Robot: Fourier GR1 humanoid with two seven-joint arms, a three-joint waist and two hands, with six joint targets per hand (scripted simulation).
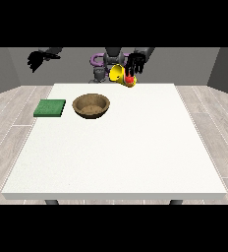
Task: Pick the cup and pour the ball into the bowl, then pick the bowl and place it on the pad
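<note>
A yellow cup (118,74) hangs tilted above the table's far edge, its mouth turned towards the view's left. The hand at the view's right (135,63) has its fingers curled round the cup from above. A small red ball (129,78) shows at the cup's lower right side, just under those fingers. The brown wooden bowl (91,105) stands on the table to the lower left of the cup, apart from it. A green pad (50,108) lies flat to the left of the bowl. The hand at the view's left (37,59) hovers raised beyond the table's far left corner, holding nothing.
The white table (126,152) stretches wide towards the camera. The robot's torso (102,64) stands behind the far edge. Wooden floor surrounds the table.
</note>
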